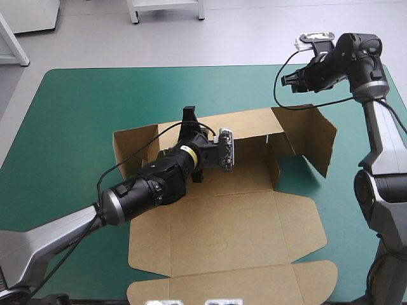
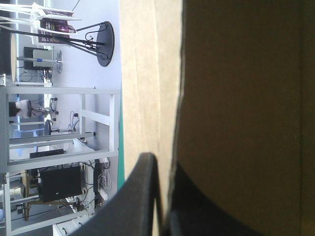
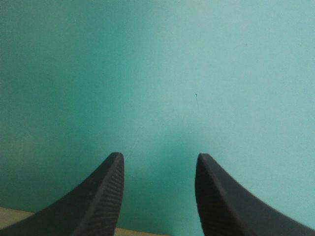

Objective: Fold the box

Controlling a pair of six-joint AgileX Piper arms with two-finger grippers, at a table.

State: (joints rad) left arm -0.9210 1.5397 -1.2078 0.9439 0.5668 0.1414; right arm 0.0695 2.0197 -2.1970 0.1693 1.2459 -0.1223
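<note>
Two jobs: your left gripper [image 1: 189, 121] clamps the centred box [image 1: 235, 216] by its raised back wall, likely steadying it; your right gripper [image 1: 290, 80] hovers, jaws apart, over the far right corner of the table [image 1: 76, 108].

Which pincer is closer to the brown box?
Left. The left pincer grips the box at its back wall; the right pincer hangs open over the cover, past the right wall.

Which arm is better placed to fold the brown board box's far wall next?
Left, likely. The left gripper is shut on the far wall of the brown board box. The right gripper hangs open over the teal-green cover, apart from the box.
</note>
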